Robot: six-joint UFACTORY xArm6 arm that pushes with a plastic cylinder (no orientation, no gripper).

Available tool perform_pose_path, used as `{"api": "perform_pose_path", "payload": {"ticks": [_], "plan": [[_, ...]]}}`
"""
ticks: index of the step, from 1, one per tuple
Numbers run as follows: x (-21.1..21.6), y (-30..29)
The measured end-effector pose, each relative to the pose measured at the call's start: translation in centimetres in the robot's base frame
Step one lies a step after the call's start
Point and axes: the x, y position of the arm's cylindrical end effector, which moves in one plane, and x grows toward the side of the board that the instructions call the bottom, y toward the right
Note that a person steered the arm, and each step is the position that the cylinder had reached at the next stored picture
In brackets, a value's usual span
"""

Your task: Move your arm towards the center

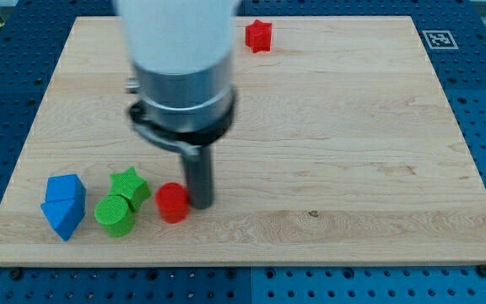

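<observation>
My tip (pixel 201 203), touching red cylinder's (pixel 172 203) right side, lower left board (pixel 353 127)

No readable words, brands or numbers anywhere. Only sign: 1 small black-and-white square fiducial marker (pixel 435 39), on the blue speckled surface just outside the view's top right corner of the pale wooden board (pixel 353 152). Its pattern carries no legible characters.

board (pixel 353 127) – pale wood, visible grain, smooth matt | blocks – matt plastic look: red cylinder (pixel 172 203), green cylinder (pixel 114 214), blue block (pixel 63 205) | rod (pixel 198 177) – dark, dull sheen | arm housing (pixel 175 42) – white, smooth
</observation>
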Motion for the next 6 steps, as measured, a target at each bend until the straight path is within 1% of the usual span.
{"api": "perform_pose_path", "payload": {"ticks": [1, 2, 3, 4, 5, 6], "plan": [[0.0, -4.3], [0.0, -5.5], [0.0, -4.2], [-0.1, 1.0], [-6.1, 2.9], [-12.7, 3.4]]}}
